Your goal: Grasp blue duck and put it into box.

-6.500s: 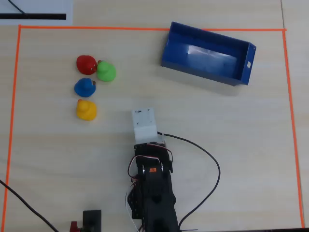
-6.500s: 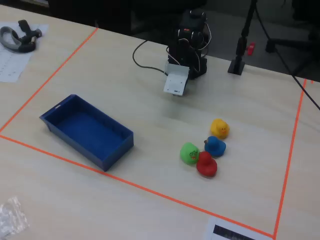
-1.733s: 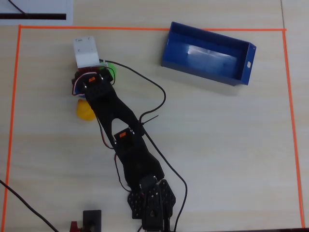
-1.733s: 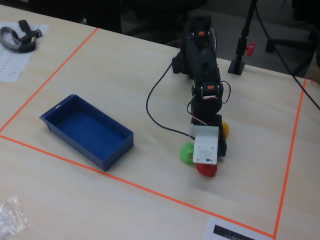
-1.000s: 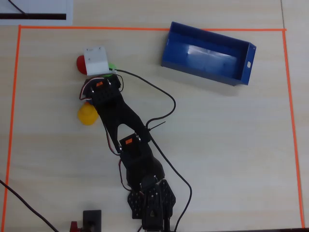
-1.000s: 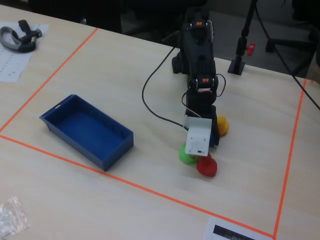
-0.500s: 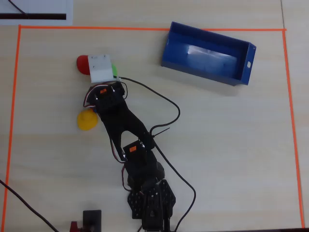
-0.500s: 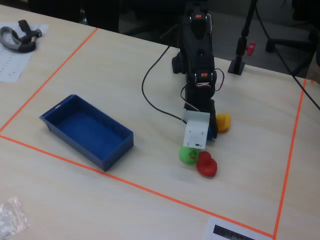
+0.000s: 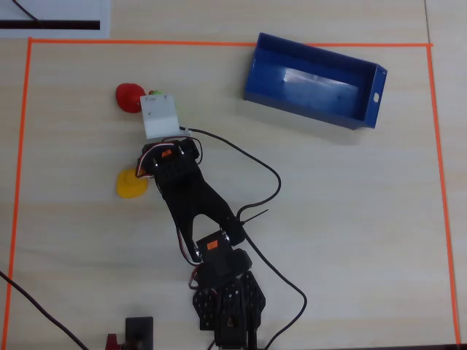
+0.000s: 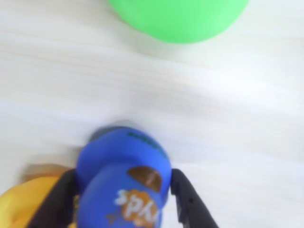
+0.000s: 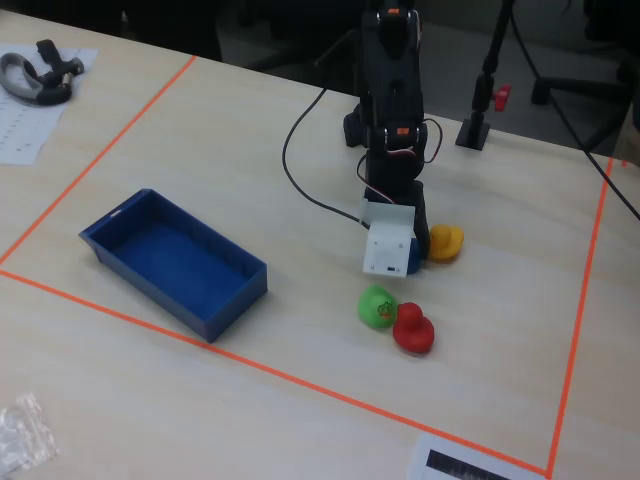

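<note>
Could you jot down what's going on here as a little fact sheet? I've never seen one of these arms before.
Arm: one small black arm, bent down over the toys
Fingers: gripper either side of the blue duck; firm grip not certain
Blue duck: on the table, beside the yellow duck
Other toys: green duck touching red duck
Box: empty, away from the ducks
Table: pale wood, marked with orange tape
</note>
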Tool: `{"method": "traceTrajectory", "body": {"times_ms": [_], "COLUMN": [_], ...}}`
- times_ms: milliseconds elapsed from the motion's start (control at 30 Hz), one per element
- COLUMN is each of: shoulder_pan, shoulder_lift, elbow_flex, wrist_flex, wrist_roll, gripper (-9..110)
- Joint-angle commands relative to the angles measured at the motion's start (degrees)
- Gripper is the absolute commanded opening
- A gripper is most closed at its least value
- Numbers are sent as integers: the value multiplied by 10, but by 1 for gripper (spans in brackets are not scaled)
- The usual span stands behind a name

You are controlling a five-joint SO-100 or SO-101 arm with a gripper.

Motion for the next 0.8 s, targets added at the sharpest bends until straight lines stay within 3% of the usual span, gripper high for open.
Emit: {"method": "traceTrajectory", "body": {"times_ms": [0,300,600,767], "shoulder_pan": [6,83,329,425], "shoulder_lift": [24,69,31,-103], "elbow_flex": [-8,-104,-381,-485], "wrist_flex": [-20,23,108,36], "wrist_roll": [19,40,-5,-35], "gripper": [0,0,0,0]}}
